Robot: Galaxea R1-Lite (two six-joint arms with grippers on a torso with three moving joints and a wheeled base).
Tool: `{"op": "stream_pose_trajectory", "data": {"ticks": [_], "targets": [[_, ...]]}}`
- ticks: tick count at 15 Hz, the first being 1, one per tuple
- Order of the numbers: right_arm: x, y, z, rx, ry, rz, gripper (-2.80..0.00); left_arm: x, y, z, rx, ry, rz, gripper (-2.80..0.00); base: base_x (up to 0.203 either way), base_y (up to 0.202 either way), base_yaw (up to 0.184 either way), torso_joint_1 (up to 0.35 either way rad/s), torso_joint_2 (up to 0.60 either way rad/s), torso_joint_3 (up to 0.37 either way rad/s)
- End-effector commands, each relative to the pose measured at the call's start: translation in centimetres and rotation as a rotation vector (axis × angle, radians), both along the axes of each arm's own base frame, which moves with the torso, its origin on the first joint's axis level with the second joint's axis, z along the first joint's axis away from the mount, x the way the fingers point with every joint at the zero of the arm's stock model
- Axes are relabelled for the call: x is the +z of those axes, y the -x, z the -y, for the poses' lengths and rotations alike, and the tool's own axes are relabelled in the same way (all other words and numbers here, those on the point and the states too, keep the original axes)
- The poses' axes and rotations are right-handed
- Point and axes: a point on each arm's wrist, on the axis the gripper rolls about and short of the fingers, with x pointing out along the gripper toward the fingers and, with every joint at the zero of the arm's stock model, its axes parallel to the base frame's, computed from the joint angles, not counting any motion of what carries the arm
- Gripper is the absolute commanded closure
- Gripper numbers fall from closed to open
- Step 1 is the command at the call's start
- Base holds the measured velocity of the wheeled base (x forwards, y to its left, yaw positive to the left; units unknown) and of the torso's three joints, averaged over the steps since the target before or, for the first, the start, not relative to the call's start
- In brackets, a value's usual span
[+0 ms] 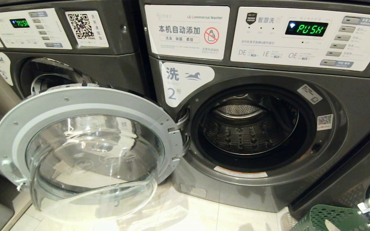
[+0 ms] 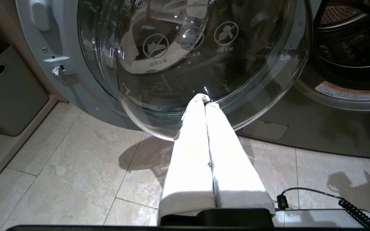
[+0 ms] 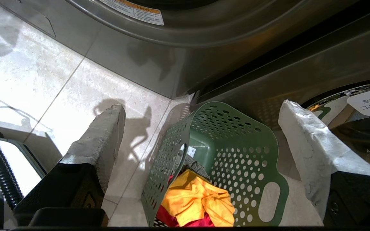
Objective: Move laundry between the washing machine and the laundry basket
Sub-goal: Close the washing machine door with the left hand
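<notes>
The washing machine [image 1: 300,106] marked "2" stands with its round glass door [image 1: 88,150] swung wide to the left, and its steel drum [image 1: 249,131] looks empty. The green laundry basket [image 3: 236,150] sits on the floor at the machine's lower right corner, its rim [image 1: 329,218] showing in the head view. The laundry lies inside it: a yellow-orange garment [image 3: 198,199] on top, a magenta-red one [image 3: 169,219] beneath, and a grey-green one [image 3: 198,166] behind. My right gripper [image 3: 201,107] hangs open above the basket, holding nothing. My left gripper [image 2: 206,98] is shut and empty, low before the door glass.
A like machine [image 1: 59,64] stands to the left, partly behind the open door. Another dark machine front [image 3: 332,64] rises right behind the basket. A grey storage bin [image 2: 8,93] sits at the far left. Pale floor tiles [image 2: 75,166] lie in front of the machines.
</notes>
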Motion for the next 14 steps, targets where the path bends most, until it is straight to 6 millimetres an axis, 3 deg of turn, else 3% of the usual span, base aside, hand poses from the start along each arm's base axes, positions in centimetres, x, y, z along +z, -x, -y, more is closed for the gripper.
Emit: {"op": "stream_pose_trajectory", "data": {"ticks": [1, 5, 14], "targets": [[0.05, 0.00, 0.00, 0.001, 0.004, 0.004, -2.80, 0.01, 0.00, 0.00, 0.002, 0.000, 0.001, 0.00, 0.000, 0.000, 0.000, 0.000, 0.00, 0.000], [-0.22, 0.15, 0.06, 0.004, 0.009, -0.006, -2.80, 0.02, 0.00, 0.00, 0.002, -0.001, 0.002, 0.00, -0.023, 0.000, 0.001, 0.003, 0.00, 0.002], [0.10, -0.06, -0.06, 0.017, -0.002, 0.002, -2.80, 0.01, 0.00, 0.00, 0.002, -0.001, 0.001, 0.00, -0.178, 0.000, 0.001, 0.001, 0.00, 0.002]]}}
